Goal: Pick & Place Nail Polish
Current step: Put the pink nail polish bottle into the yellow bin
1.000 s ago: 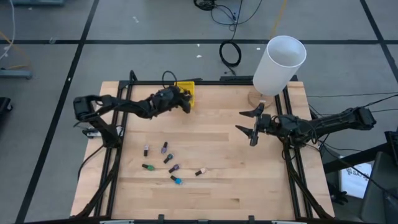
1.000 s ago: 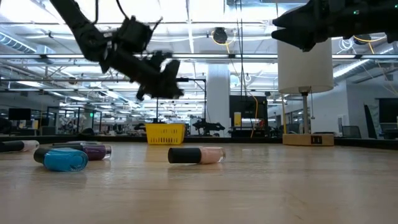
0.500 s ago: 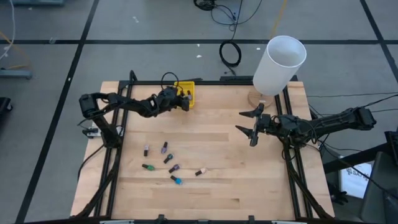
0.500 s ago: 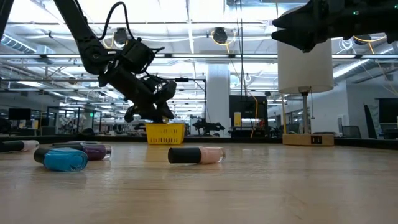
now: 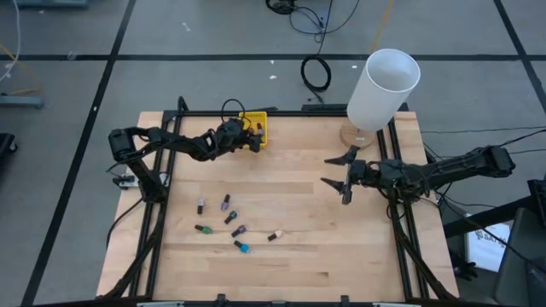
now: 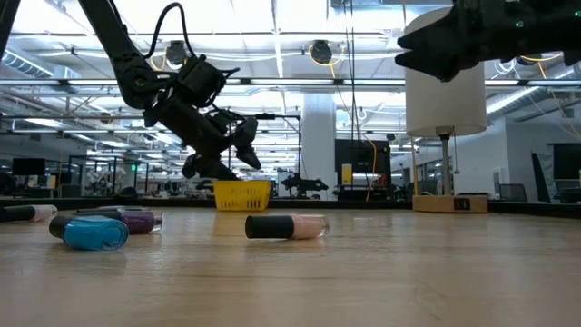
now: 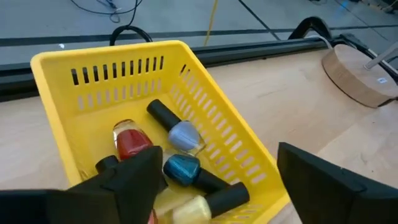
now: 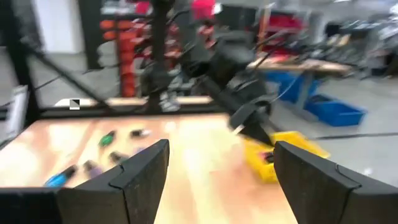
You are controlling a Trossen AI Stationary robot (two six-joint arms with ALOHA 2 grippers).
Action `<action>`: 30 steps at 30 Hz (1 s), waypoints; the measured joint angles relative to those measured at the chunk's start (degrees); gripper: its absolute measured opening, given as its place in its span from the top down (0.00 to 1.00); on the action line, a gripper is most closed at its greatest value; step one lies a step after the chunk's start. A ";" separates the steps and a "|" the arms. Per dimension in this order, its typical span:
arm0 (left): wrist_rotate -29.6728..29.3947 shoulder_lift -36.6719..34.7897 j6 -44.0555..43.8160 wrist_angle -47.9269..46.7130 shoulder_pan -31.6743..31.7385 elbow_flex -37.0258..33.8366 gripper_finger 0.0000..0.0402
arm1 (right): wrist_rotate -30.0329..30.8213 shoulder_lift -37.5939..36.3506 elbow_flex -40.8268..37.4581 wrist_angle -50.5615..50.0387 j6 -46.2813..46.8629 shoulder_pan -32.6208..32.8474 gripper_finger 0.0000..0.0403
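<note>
Several nail polish bottles lie on their sides on the wooden table left of centre, among them a blue one [image 5: 241, 247], a beige one [image 5: 275, 235] and a purple one [image 5: 226, 202]. More bottles lie inside the yellow bin [image 5: 256, 128] at the far edge: a red one [image 7: 130, 142], a pale blue one [image 7: 183, 134] and a teal one [image 7: 181, 169]. My left gripper [image 5: 252, 139] hovers open just above the bin's near side, with nothing between its fingers. My right gripper [image 5: 328, 170] hangs open above the table right of centre, its fingers pointing toward the table's left.
A lamp with a tall white shade [image 5: 384, 85] stands on a round wooden base [image 5: 354, 135] at the far right corner, close behind my right arm. Black frame rails [image 5: 158, 213] run along the table's left and right sides.
My left gripper has gone down toward the yellow bin and then opened above it. My right gripper has stayed open and nearly still.
</note>
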 joint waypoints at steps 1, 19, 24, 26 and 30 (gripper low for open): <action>0.57 0.00 -0.02 0.46 0.00 -0.02 0.20 | -1.41 1.31 0.00 0.20 0.74 0.25 0.32; 15.25 -0.04 1.75 17.48 0.01 0.04 0.20 | -23.52 50.43 27.03 -13.96 0.65 5.62 0.32; 24.50 -0.82 3.53 28.93 -1.19 0.12 0.23 | -29.17 56.92 32.09 -12.48 0.17 5.88 0.32; 25.05 -2.39 4.20 29.99 -2.16 0.77 0.23 | -31.85 58.60 33.17 -12.48 0.92 5.90 0.32; 25.05 -7.40 9.28 26.46 -5.25 1.85 0.24 | -33.88 59.24 33.43 -13.18 1.09 5.06 0.32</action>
